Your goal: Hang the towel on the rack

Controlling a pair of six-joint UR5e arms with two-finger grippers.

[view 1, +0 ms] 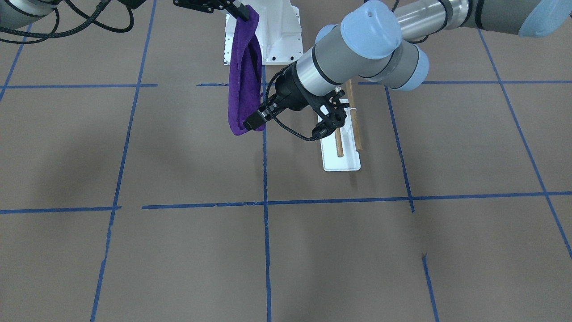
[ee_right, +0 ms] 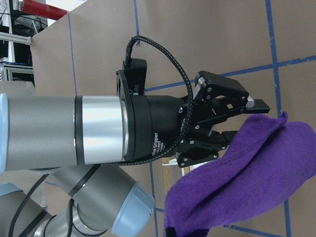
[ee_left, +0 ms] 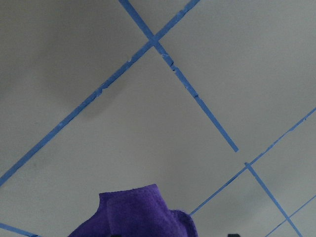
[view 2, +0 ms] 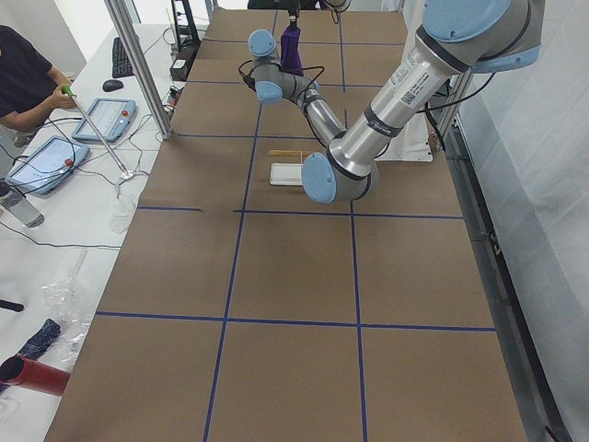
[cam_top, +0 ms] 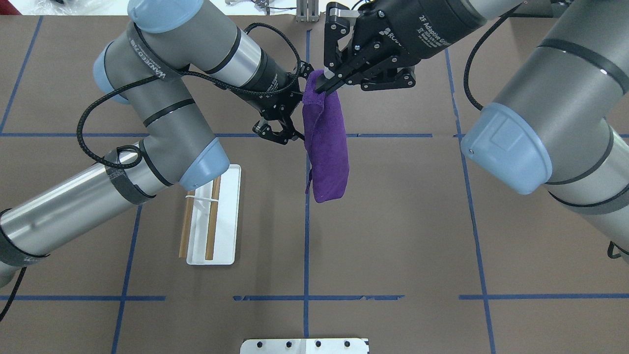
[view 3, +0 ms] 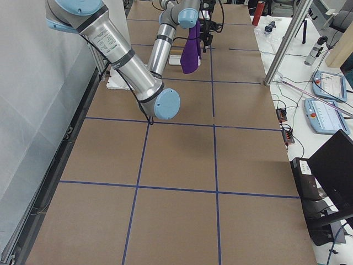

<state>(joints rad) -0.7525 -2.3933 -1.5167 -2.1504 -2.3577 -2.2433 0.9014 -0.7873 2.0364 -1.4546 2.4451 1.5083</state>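
Note:
My right gripper [cam_top: 323, 86] is shut on the top corner of a purple towel [cam_top: 327, 147], which hangs folded above the table; the gripper also shows at the top of the front view [view 1: 239, 13]. My left gripper [cam_top: 280, 133] is open, with its jaws beside the towel's lower end. In the right wrist view the left gripper [ee_right: 247, 123] has its fingers spread and the towel [ee_right: 237, 173] covers the lower one. The rack [cam_top: 226, 236], a white base plate with two wooden dowels [cam_top: 213, 219], stands on the table under my left forearm, left of the towel.
The white bolted robot pedestal [cam_top: 304, 345] sits at the near table edge. Blue tape lines [cam_top: 306, 246] grid the brown table. An operator [view 2: 18, 74] with control pendants [view 2: 101, 120] sits beyond the table's far side.

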